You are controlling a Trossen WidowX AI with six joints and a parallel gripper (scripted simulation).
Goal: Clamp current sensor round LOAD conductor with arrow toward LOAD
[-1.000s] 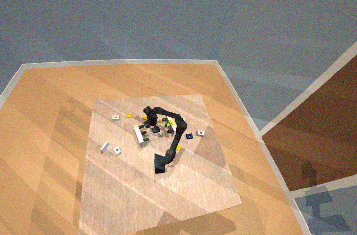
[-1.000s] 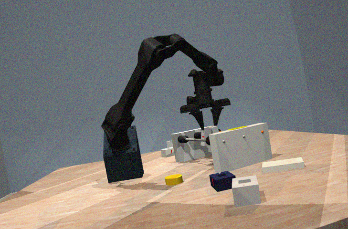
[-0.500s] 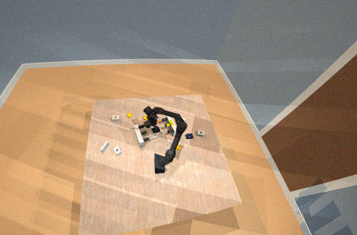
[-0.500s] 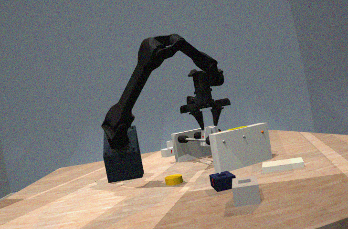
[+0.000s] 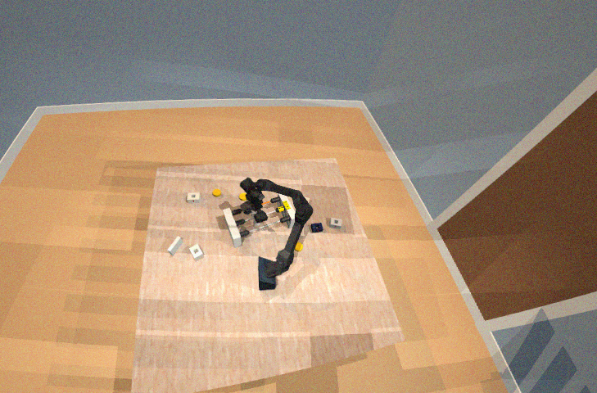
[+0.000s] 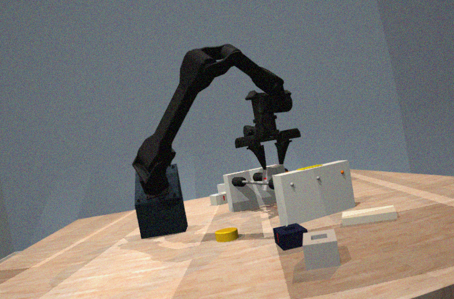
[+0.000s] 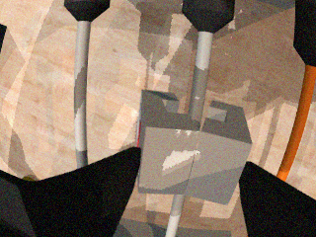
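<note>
My gripper (image 6: pixel 273 166) (image 7: pixel 192 164) is shut on the grey sensor (image 7: pixel 217 168) (image 6: pixel 264 174), one finger on each side. The sensor sits over the middle conductor (image 7: pixel 201 49), which emerges at both ends in the wrist view. Its two halves meet at a thin seam on top, and a notch shows at the far end. Its underside and latch are hidden. A red mark shows on its left side; the arrow's direction cannot be read. A yellow label (image 5: pixel 286 205) (image 6: pixel 309 167) lies on the right panel's top, its text unreadable.
A pale conductor (image 7: pixel 81 99) and an orange one (image 7: pixel 298 118) flank the middle one. The conductors run between a left panel (image 5: pixel 232 227) and a right panel (image 6: pixel 315 197). Nearby stand a navy block (image 5: pixel 317 227) (image 6: pixel 289 238), a grey block (image 6: pixel 321 251) and a yellow disc (image 6: pixel 227 234).
</note>
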